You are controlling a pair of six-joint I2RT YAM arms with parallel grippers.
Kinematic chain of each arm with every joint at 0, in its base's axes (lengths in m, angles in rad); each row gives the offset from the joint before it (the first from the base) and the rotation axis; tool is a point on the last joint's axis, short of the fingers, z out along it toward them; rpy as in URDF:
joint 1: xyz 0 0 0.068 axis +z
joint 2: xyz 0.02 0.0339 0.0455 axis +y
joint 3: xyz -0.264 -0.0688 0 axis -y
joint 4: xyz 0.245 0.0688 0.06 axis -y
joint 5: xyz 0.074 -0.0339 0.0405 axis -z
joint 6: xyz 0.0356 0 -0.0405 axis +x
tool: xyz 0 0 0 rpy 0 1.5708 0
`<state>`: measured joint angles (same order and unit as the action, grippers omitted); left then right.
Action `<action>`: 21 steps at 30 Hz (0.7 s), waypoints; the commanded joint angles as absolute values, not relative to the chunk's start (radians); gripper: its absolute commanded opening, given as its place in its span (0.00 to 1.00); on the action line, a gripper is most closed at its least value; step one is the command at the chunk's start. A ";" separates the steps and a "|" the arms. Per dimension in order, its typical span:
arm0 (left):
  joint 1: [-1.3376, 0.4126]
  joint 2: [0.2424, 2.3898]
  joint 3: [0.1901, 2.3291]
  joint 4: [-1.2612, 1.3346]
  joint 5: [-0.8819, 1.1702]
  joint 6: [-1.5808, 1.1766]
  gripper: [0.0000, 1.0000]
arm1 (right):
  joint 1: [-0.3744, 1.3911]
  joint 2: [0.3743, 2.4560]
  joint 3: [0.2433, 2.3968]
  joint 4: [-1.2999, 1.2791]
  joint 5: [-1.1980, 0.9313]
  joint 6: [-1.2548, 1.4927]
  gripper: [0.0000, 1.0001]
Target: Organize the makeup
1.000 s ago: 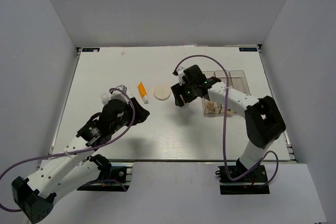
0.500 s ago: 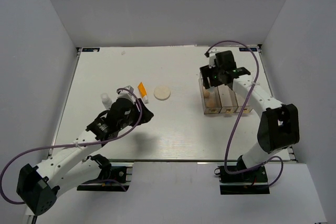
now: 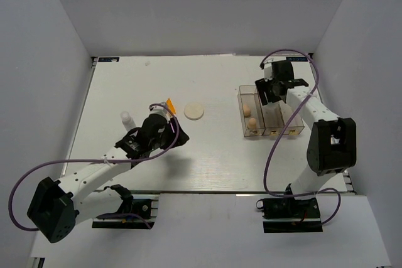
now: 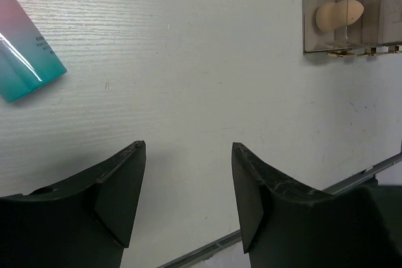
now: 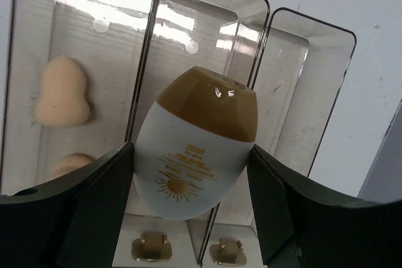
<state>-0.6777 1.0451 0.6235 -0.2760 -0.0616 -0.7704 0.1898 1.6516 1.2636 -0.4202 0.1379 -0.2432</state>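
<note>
Both sponges [image 5: 61, 100] sit in the clear box [image 3: 273, 134] left bay, right fingers [image 5: 94, 205] hold the white oval bottle [image 5: 195, 149] over its middle bay, left fingers [image 4: 113, 192] wide and empty; compact [image 3: 194, 112], orange tube [image 3: 169, 106], pink-blue tube [image 4: 25, 54] not yet boxed, on the table [image 3: 125, 80] left of the box.

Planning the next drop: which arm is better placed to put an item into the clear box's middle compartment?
Right. The right gripper holds the white oval bottle in its jaws above the clear box; the left gripper stands open and empty over bare table, away from it.
</note>
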 commanded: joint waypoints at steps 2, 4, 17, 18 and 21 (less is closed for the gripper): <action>-0.675 1.060 0.670 -0.245 -0.052 -0.758 0.67 | 0.166 1.710 1.321 -0.384 0.176 -0.307 0.08; -0.675 1.069 0.673 -0.244 -0.052 -0.759 0.67 | 0.161 1.733 1.328 -0.377 0.179 -0.316 0.20; -0.675 1.164 0.744 -0.276 -0.083 -0.750 0.71 | 0.140 1.786 1.362 -0.399 0.155 -0.328 0.80; -0.675 1.173 0.767 -0.282 -0.087 -0.749 0.72 | 0.140 1.783 1.364 -0.400 0.153 -0.328 0.81; -0.675 1.215 0.810 -0.305 -0.109 -0.746 0.73 | 0.137 1.776 1.358 -0.406 0.141 -0.325 0.82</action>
<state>-0.6769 1.2026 0.7460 -0.2836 -0.0746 -0.7593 0.1459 1.7893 1.3155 -0.4164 0.1532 -0.3176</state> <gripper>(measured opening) 0.730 0.814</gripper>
